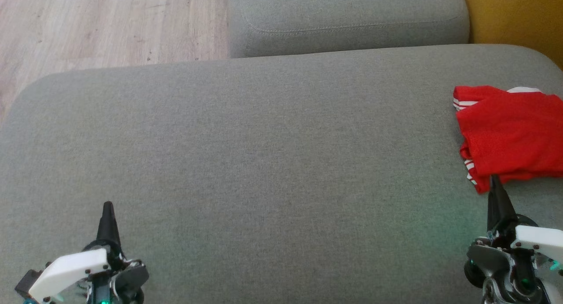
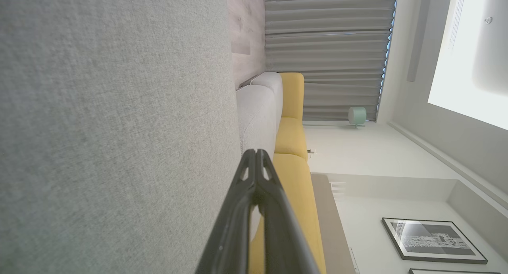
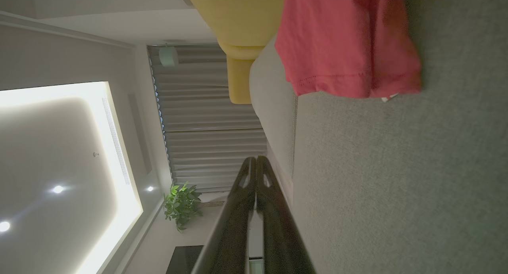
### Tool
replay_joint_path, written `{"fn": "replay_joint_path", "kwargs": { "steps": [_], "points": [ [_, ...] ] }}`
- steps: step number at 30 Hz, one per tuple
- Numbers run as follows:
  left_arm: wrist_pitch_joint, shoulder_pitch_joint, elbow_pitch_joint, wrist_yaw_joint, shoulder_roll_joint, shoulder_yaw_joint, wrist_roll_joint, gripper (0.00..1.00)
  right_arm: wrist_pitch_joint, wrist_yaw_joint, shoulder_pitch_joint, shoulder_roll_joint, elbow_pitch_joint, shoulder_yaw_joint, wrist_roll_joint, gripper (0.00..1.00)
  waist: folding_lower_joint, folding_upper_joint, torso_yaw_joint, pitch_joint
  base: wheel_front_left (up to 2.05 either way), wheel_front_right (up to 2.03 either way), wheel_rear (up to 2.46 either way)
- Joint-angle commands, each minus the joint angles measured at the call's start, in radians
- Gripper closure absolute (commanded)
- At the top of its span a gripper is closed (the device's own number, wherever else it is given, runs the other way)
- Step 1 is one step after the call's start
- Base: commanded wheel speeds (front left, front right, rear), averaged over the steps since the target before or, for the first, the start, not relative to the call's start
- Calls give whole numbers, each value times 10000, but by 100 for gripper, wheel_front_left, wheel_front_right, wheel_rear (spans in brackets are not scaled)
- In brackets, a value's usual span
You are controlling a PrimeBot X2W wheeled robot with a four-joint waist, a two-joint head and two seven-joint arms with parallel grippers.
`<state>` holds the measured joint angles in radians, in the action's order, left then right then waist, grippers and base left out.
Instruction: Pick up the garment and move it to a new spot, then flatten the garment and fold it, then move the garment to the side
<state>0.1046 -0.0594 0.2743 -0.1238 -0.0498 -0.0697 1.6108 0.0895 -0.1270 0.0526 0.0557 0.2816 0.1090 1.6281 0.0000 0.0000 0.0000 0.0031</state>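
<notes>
Garment (image 1: 510, 132): red, with white stripes at one sleeve edge and along the near left hem, and a strip of white at the far edge; folded into a rumpled, roughly square bundle with a stitched hem facing left.
Garment place: right side of the grey seat cushion (image 1: 264, 141), cut off by the head view's right edge.
Right pincer (image 1: 495, 185): fingers pressed together, nothing held; tip near the garment's near edge, with bare cushion between them in the right wrist view.
Left pincer (image 1: 108, 211): closed tight, empty, low over the cushion's left part, well apart from the garment.
Cushion: broad grey woven fabric with rounded corners; a second grey cushion (image 1: 347, 18) behind it.
Room: pale wooden floor (image 1: 88, 22) at far left, yellow sofa (image 2: 291, 139) beyond, pleated grey curtain (image 2: 325, 48), framed picture (image 2: 432, 240), potted plant (image 3: 182, 204), lit ceiling panel (image 3: 59, 167).
</notes>
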Motion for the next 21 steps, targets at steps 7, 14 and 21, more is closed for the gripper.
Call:
{"fn": "replay_joint_path", "kwargs": {
  "steps": [7,14,21],
  "points": [
    [55,-483,-291,-69,-39,-402,10,100,80,-37,535,89,-379,-149,-31,100,0,0,0,0,0,0,0],
    [59,-484,-291,-69,-35,-407,5,100,94,-37,537,77,-378,-131,-47,100,0,0,0,0,0,0,0],
    [63,-484,-291,-69,-32,-412,2,100,108,-37,538,65,-377,-114,-61,100,0,0,0,0,0,0,0]
  ]
}}
